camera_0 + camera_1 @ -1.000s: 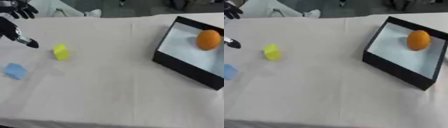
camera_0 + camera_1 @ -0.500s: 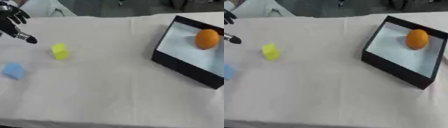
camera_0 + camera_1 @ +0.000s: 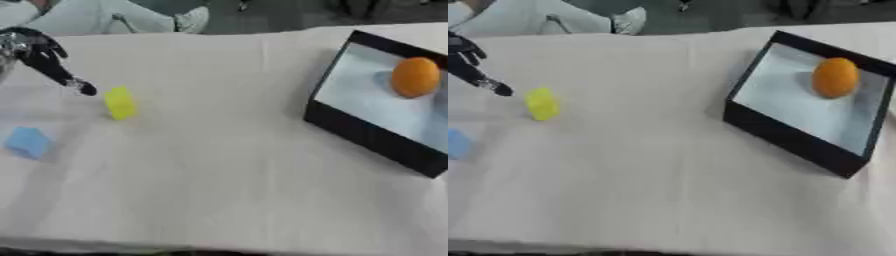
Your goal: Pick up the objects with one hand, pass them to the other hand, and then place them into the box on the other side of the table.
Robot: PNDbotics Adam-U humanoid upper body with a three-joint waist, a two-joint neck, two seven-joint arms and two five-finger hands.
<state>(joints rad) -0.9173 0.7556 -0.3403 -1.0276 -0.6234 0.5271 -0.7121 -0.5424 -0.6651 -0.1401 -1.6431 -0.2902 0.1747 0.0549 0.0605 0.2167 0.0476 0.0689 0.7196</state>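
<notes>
A yellow block [image 3: 120, 103] stands on the white cloth at the left. My left hand [image 3: 42, 55] hangs open just up and left of it, one finger stretched toward the block with a small gap between them. A blue block [image 3: 27, 141] lies nearer the left edge, below the hand. At the right a black box [image 3: 337, 120] with a white floor holds an orange ball [image 3: 415, 76]. My right hand shows in neither view.
The white cloth [image 3: 219, 175] covers the table between the blocks and the box. Beyond the far edge lie pale fabric [image 3: 105, 20] and a dark floor.
My left hand has come back down and right, its fingertip now close to the yellow block. The blocks, box and ball keep their places; the camera has barely moved.
</notes>
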